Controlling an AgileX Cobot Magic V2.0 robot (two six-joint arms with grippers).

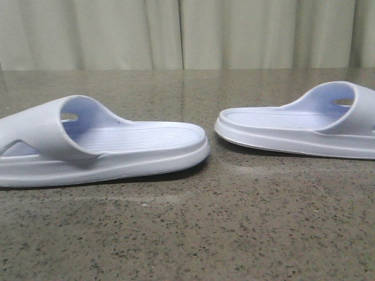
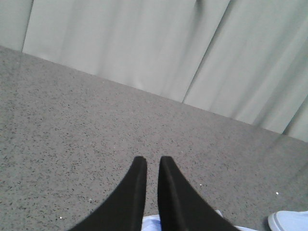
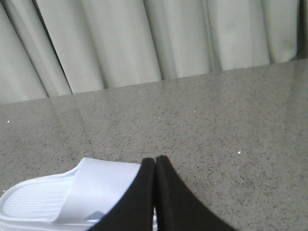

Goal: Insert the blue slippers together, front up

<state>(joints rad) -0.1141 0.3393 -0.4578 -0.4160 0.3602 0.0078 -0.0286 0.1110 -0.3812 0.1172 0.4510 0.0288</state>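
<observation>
Two blue slippers lie sole-down on the speckled stone table, heels toward each other. The left one has its strap at the left; the right one has its strap at the right. Neither gripper shows in the front view. My left gripper hovers with a narrow gap between its black fingers and nothing in it; a bit of slipper shows below them, and another slipper's edge is off to one side. My right gripper has its fingers pressed together and holds nothing, above the strap of a slipper.
The table is dark speckled stone, with bare surface between the slippers and in front of them. Pale pleated curtains hang behind its far edge.
</observation>
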